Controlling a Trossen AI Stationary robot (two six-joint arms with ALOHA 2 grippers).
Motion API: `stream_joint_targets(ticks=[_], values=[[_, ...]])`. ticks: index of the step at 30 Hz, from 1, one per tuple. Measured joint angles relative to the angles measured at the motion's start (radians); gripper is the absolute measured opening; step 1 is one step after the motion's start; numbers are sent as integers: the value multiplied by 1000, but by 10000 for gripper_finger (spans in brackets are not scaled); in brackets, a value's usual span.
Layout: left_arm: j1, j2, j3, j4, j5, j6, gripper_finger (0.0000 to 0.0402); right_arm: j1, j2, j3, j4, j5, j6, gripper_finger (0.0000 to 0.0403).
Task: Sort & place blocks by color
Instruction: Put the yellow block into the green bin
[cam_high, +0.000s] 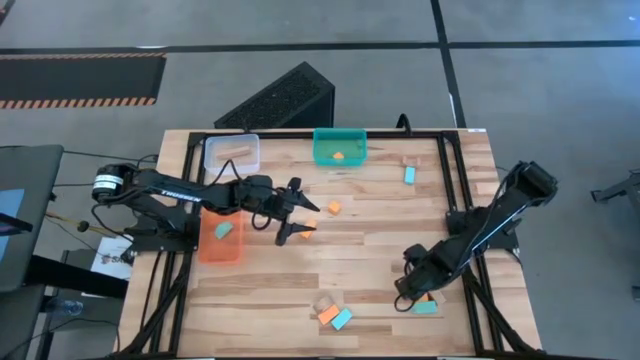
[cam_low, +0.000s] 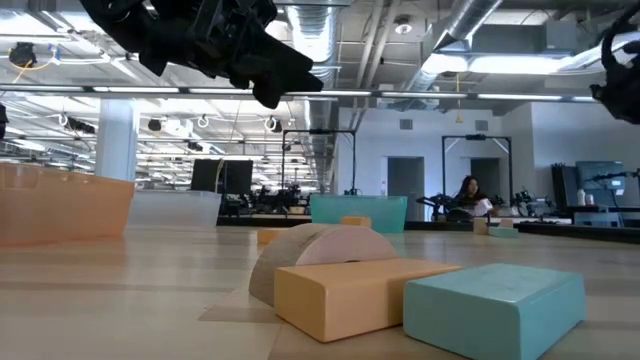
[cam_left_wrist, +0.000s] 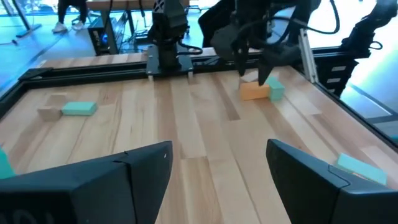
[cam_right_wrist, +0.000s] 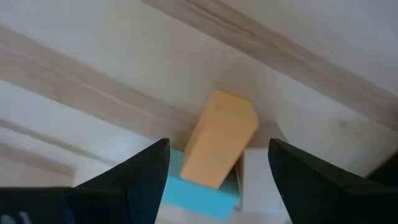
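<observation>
We see the left gripper (cam_high: 297, 220) over the middle of the surface (cam_high: 370, 250), its jaws apart and holding nothing. An orange block (cam_high: 334, 208) lies just beside it, and the orange bin (cam_high: 206, 250) with a teal block (cam_high: 224, 230) inside sits just to its left. The right gripper (cam_high: 410, 288) is low at the front right; its jaws are apart around an orange block (cam_right_wrist: 221, 146) that lies on top of a teal block (cam_right_wrist: 202, 198), though we cannot tell whether they touch it. At the front edge an orange block (cam_high: 328, 314) and a teal block (cam_high: 342, 319) lie touching. At the back, the teal bin (cam_high: 322, 150) holds an orange block (cam_high: 339, 155), the clear bin (cam_high: 212, 156) a tan block (cam_high: 237, 151), and a teal block (cam_high: 409, 175) lies apart to the right.
</observation>
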Motion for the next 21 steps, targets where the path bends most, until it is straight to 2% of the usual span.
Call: stream_joint_targets(ticks=[8,16,21], values=[[0,0,0,-4,4,-17,248,-6,90,0,17,-29,-65,296],[-1,0,0,-8,4,-44,248,-12,123,-1,72,-9,-101,295],[-1,0,0,-9,3,-48,248,-12,123,-1,81,5,-108,268]])
